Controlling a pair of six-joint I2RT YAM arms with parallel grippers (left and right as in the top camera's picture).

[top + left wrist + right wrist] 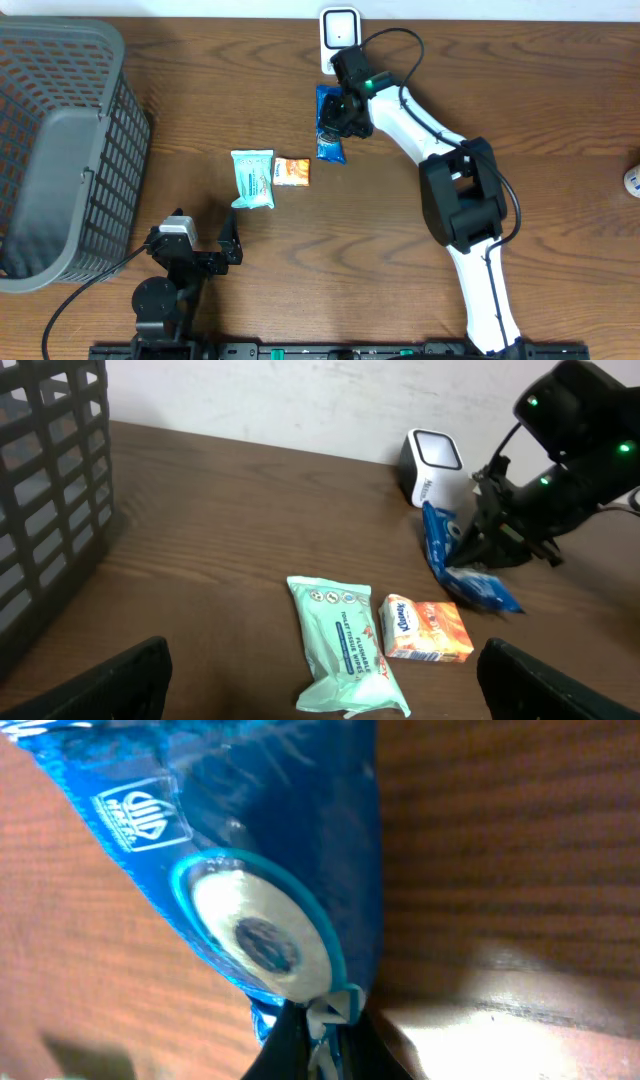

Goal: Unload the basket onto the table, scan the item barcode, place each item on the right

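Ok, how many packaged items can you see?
3: green wipes pack mid-table, orange tissue pack beside it, blue packet pinched by the right gripper. The basket could hide more.

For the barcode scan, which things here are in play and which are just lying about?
In play: blue packet, pinched by the right gripper; scanner.
Lying about: green wipes pack, orange tissue pack, grey basket; left gripper, open and empty.

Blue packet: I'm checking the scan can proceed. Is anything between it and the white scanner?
Nothing visible. The right gripper is shut on the blue packet, which sits right by the scanner. The green wipes pack and orange tissue pack lie apart, off to the side.
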